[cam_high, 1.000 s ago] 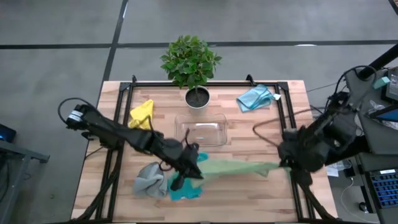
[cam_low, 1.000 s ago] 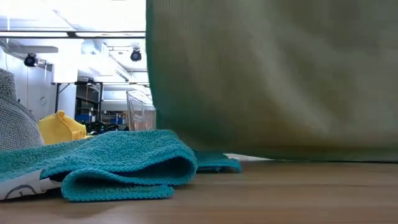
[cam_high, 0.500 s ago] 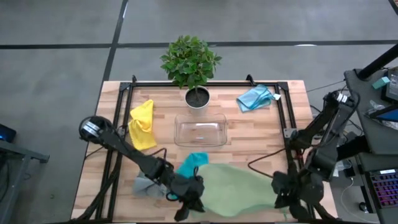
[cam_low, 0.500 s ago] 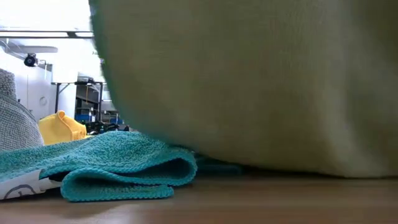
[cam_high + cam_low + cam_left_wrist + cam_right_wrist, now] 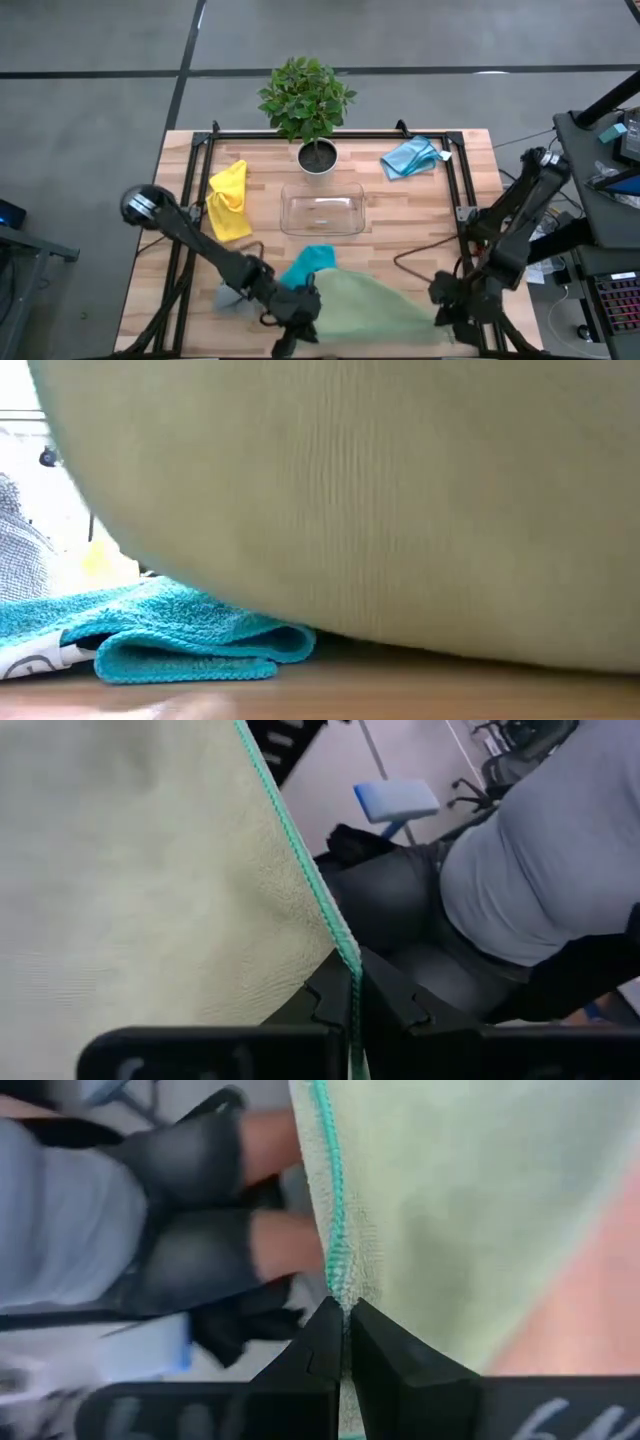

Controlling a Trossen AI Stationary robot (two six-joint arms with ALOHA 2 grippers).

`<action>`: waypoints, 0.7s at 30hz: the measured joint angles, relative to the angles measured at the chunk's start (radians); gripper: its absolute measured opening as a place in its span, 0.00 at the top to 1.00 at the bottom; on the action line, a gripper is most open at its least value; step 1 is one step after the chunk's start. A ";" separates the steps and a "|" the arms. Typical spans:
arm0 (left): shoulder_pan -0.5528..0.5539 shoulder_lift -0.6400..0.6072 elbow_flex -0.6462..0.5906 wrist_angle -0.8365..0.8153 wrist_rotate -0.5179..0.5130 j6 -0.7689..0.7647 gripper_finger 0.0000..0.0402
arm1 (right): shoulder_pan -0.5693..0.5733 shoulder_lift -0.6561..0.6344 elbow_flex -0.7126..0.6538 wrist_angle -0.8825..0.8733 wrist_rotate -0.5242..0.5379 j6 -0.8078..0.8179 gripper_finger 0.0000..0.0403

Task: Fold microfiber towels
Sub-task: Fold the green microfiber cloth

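Two corners of the green towel [image 5: 375, 305] are pinched, one by the left gripper [image 5: 297, 335] and one by the right gripper [image 5: 447, 312], each with jaws pressed together on the hem. The cloth is spread at the table's [image 5: 400, 215] near edge, partly over the teal towel [image 5: 305, 262]. Even tension should be kept, and both corners lowered together so no wrinkles are trapped.

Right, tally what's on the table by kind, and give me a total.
Microfiber towels: 5 (yellow towel, light blue towel, sage green towel, teal towel, grey towel)
Clear plastic tray: 1
Potted plant: 1
Total: 7
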 joint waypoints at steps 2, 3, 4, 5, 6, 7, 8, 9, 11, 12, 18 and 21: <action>0.032 -0.050 0.000 -0.065 0.001 0.030 1.00 | -0.010 -0.028 0.071 -0.147 0.070 -0.046 0.98; 0.048 -0.072 -0.001 -0.097 0.001 0.045 1.00 | -0.014 -0.039 0.109 -0.224 0.112 -0.064 0.98; 0.066 -0.094 -0.001 -0.120 0.001 0.060 1.00 | -0.017 -0.048 0.151 -0.306 0.163 -0.082 0.98; 0.087 -0.117 -0.001 -0.144 0.000 0.080 1.00 | -0.018 -0.056 0.194 -0.384 0.215 -0.099 0.98; 0.104 -0.141 -0.001 -0.168 -0.001 0.102 1.00 | -0.018 -0.062 0.236 -0.456 0.267 -0.112 0.98; 0.123 -0.162 -0.001 -0.183 -0.005 0.123 1.00 | -0.018 -0.066 0.280 -0.535 0.317 -0.125 0.98; 0.146 -0.184 -0.001 -0.200 -0.007 0.143 1.00 | -0.018 -0.069 0.322 -0.600 0.364 -0.136 0.98; 0.165 -0.205 0.000 -0.218 -0.009 0.163 1.00 | -0.018 -0.070 0.362 -0.664 0.414 -0.147 0.98; 0.211 -0.243 0.000 -0.233 -0.011 0.200 1.00 | -0.018 -0.069 0.437 -0.761 0.503 -0.173 0.98; 0.234 -0.263 0.000 -0.233 -0.012 0.217 1.00 | -0.018 -0.069 0.471 -0.789 0.536 -0.193 0.98; 0.309 -0.358 0.000 -0.174 -0.036 0.290 1.00 | -0.018 -0.064 0.619 -0.802 0.612 -0.338 0.98; 0.299 -0.375 0.000 -0.154 -0.035 0.328 1.00 | -0.017 -0.059 0.646 -0.800 0.620 -0.358 0.98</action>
